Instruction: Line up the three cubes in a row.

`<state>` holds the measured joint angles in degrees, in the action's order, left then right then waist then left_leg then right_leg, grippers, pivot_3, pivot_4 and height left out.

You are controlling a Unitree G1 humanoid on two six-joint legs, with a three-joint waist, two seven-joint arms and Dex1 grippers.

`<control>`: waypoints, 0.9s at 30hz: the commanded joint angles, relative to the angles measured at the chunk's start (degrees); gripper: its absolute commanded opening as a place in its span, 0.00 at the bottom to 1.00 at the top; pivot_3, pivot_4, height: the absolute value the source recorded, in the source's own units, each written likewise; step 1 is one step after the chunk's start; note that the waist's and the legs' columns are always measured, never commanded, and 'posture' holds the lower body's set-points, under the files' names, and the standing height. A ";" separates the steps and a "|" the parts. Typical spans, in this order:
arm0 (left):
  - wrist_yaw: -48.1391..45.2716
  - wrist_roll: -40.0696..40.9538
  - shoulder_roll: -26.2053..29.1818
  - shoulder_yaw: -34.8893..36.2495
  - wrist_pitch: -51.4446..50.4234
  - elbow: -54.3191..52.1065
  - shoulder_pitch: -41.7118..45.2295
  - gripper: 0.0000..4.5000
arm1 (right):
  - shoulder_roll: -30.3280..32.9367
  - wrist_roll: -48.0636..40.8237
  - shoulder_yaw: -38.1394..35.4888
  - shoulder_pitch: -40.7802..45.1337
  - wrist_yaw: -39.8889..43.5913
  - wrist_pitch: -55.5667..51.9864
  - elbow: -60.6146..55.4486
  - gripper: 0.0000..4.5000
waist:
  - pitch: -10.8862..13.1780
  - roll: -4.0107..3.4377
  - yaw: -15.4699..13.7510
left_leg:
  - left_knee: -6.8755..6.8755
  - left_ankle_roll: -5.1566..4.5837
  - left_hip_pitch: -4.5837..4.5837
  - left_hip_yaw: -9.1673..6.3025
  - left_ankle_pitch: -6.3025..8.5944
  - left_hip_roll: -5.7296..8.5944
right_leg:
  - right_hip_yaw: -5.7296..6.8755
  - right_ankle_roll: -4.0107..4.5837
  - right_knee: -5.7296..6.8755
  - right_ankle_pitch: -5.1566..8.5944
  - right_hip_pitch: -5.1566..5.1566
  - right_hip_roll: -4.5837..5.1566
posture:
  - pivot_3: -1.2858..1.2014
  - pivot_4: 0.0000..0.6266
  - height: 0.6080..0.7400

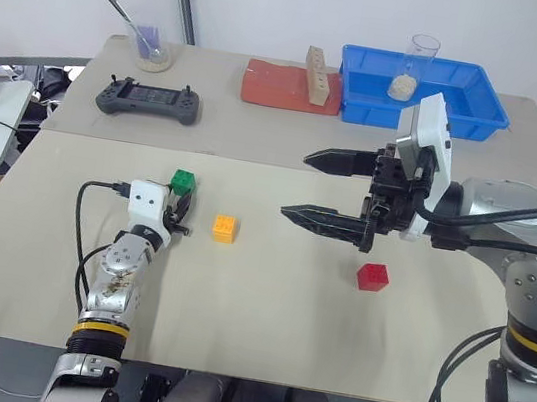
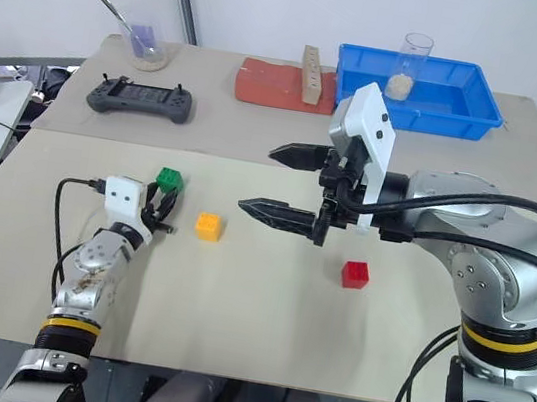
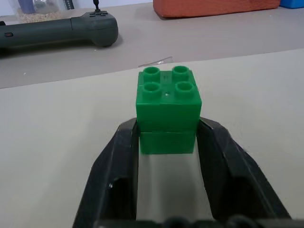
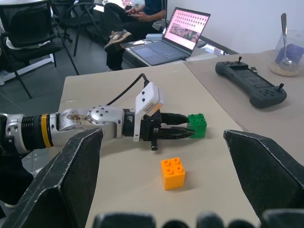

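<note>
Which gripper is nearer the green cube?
Left. The left gripper is shut on the green cube; the right gripper hangs open above the table, well off toward the red cube.

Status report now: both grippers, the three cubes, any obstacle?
Left gripper shut on green cube. Right gripper open, above table. Yellow-orange cube and red cube apart, not in row. Nothing between.

- You see a green cube (image 3: 167,110), a yellow-orange cube (image 1: 225,228) and a red cube (image 1: 372,276).
- Your table (image 1: 259,331) is tan.
- Your tray (image 1: 365,99) is blue.
- Your gripper fingers (image 3: 118,171) are black.
</note>
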<state>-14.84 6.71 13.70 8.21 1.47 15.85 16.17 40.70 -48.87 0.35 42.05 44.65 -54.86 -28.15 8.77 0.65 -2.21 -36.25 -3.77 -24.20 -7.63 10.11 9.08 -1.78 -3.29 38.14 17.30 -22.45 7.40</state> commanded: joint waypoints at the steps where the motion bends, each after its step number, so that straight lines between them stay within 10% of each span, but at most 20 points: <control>1: -0.48 -0.32 0.57 -0.28 1.19 1.11 1.24 0.28 | 0.28 -0.82 -2.09 0.26 -0.80 0.44 -1.65 1.00 | 0.00 0.00 0.01 | 0.00 0.00 0.00 0.00 0.00 0.00 | 0.00 0.00 0.00 0.00 0.00 0.00 | 0.52 0.24 1.00; 8: -7.90 2.88 4.44 -0.65 -1.84 -4.06 3.50 0.28 | 2.40 1.51 -2.71 -1.85 0.63 2.65 -0.72 1.00 | 0.01 0.01 0.09 | 0.00 0.00 -0.04 0.00 0.00 0.00 | 0.00 0.00 0.01 0.00 -0.05 -0.01 | 0.52 0.24 1.00; 17: -42.11 17.53 18.26 -11.59 -16.78 -22.36 11.10 0.28 | 14.28 7.34 -8.04 -15.40 13.03 12.97 0.28 1.00 | 0.03 0.03 0.60 | -0.04 -0.09 -0.15 0.09 0.06 0.04 | 0.00 -0.05 -0.06 -0.03 -0.15 -0.10 | 0.52 0.24 1.00; 27: -47.73 11.25 10.72 -26.46 -15.34 -19.27 14.29 0.28 | 16.88 10.64 -13.04 -26.55 13.97 16.80 -1.18 1.00 | 0.05 0.07 1.79 | -0.04 -0.20 -0.07 0.11 0.08 -0.03 | -0.08 -0.05 -0.08 -0.02 0.03 -0.06 | 0.52 0.24 1.00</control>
<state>-62.61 19.99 24.97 -17.31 -16.29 -4.86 29.35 56.87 -37.85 -9.92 15.80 58.84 -39.16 -27.21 8.81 0.72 -0.42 -36.29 -3.97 -24.27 -7.52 10.19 9.06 -1.86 -3.34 38.06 17.28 -22.41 7.33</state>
